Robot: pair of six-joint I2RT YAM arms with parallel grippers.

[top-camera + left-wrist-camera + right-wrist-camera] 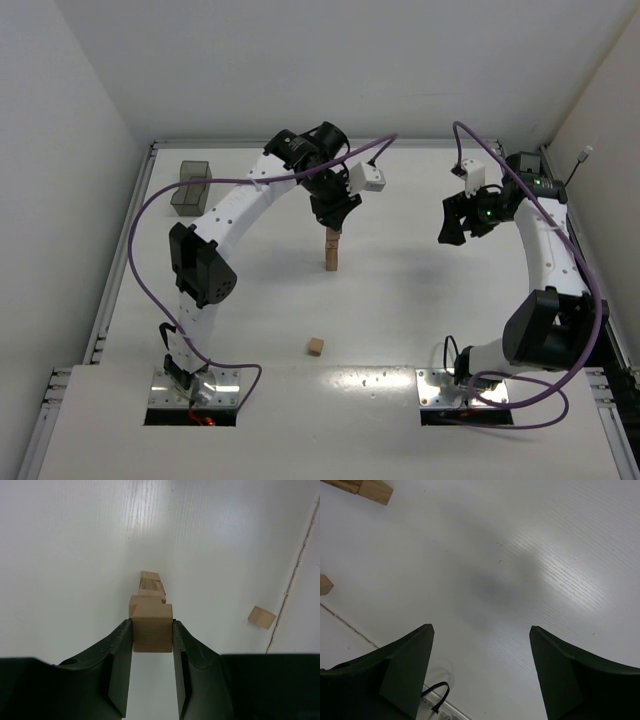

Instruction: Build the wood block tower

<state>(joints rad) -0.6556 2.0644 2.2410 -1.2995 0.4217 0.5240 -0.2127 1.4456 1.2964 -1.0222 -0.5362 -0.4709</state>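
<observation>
The white table (400, 300) fills most of the overhead view, with walls closing it in at the top and sides. The left arm (230, 215) curves up from the lower left and bends over toward the centre of the frame, a purple cable looping along it. The right arm (550, 250) rises along the right edge and turns inward at the upper right. The left gripper (333, 215) points down just above centre, and in its wrist view its two dark fingers (120, 650) are clamped on the sides of one wood block (152, 630). The right gripper (452, 228) hangs over bare table right of centre, well apart from the blocks, with its fingers (410, 660) spread wide and nothing between them. A grey see-through tray (190, 188) sits in the upper left of the overhead view. The tower (331, 252), a slim column one block wide, stands at the centre of the overhead view directly under the left gripper. From the left wrist its blocks (150, 587) show just beyond the held block, but whether that block touches the top one cannot be told. A single loose block (316, 346) lies on the table below the tower, in the lower centre of the overhead view.
</observation>
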